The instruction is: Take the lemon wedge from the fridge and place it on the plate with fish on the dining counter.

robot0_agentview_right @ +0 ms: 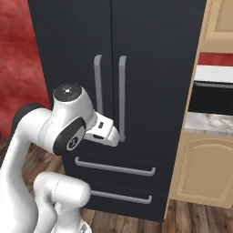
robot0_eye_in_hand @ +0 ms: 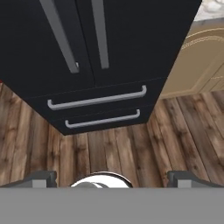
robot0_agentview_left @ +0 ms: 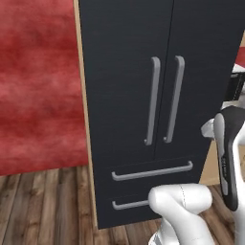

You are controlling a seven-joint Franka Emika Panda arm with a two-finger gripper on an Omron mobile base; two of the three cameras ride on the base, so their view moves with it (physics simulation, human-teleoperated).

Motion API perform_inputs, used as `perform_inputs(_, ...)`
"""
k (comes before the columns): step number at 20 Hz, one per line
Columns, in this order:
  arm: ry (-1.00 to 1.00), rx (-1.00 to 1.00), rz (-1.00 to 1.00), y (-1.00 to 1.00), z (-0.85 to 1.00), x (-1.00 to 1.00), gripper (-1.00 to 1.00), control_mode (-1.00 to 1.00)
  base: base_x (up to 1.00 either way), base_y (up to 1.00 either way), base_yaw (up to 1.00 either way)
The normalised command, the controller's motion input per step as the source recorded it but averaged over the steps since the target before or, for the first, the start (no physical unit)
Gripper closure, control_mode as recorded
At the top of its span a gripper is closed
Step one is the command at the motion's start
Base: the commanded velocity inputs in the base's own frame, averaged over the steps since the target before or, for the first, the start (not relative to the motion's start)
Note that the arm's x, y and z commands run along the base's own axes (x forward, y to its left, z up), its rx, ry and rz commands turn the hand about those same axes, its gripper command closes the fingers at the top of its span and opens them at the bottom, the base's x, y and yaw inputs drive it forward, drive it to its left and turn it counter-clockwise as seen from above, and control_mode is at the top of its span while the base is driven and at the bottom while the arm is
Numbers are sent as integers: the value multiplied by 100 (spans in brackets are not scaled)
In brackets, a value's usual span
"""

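The fridge point(robot0_agentview_left: 148, 110) stands shut straight ahead of the robot, both doors closed, so the lemon wedge is presumably inside and cannot be seen.

The two long door handles point(robot0_agentview_right: 109, 95) hang upright, side by side at the seam between the doors, their long axis vertical; below them two drawer handles point(robot0_eye_in_hand: 97, 99) run level.

The end effector point(robot0_eye_in_hand: 111, 177) is spread wide, pinching nothing, and is raised to about the height of the door handles' lower ends, tilted down toward the wooden floor point(robot0_eye_in_hand: 131, 148) and the foot of the fridge.

From the hand view the door handles lie forward and up from the end effector, well apart from it.

The coming move looks like a reach up and forward, with the jaws turned to straddle one upright bar; which door hides the wedge is hard to say from here.
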Motion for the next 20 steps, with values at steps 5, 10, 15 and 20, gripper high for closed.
perform_inputs(5, 0, 0, 0, 0, 0, 0, -100, 100, 0, -9, 0)
perform_inputs(10, 0, 0, 0, 0, 0, 0, -100, 100, 0, 0, 0)
perform_inputs(15, 0, 0, 0, 0, 0, 0, -100, -100, 0, 0, 0)
perform_inputs(20, -1, -2, 0, 1, 0, 0, -100, -100, 0, 0, 0)
